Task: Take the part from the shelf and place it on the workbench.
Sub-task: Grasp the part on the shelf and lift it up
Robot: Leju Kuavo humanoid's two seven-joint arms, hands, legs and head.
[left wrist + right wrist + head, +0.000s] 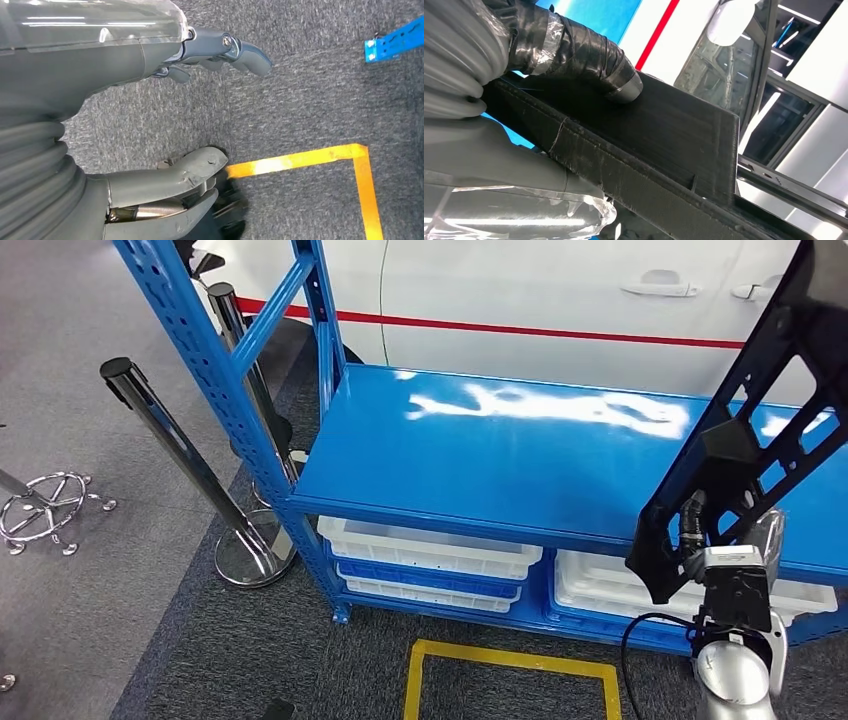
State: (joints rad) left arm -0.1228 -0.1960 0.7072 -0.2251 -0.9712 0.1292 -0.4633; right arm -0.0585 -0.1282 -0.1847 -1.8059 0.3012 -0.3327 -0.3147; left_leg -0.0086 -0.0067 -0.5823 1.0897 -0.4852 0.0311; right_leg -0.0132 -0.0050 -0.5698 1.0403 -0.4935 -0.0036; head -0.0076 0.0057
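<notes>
The part point(762, 415) is a long black frame with open cut-outs, standing up steeply at the right of the head view, over the right end of the blue rack's glossy top board point(500, 455). My right hand point(712, 558) grips its lower end. In the right wrist view the hand point(549, 52) presses its tape-wrapped thumb onto the part's flat black face point(664, 135), with grey fingers underneath. My left hand point(100, 60) hangs over the grey carpet, fingers apart and holding nothing.
White trays point(430, 550) are stacked on the rack's low shelf, more at the right point(600, 585). Two chrome posts point(185, 445) stand left of the rack. A white car point(550, 290) is behind it. Yellow tape point(510, 660) marks a box on the floor.
</notes>
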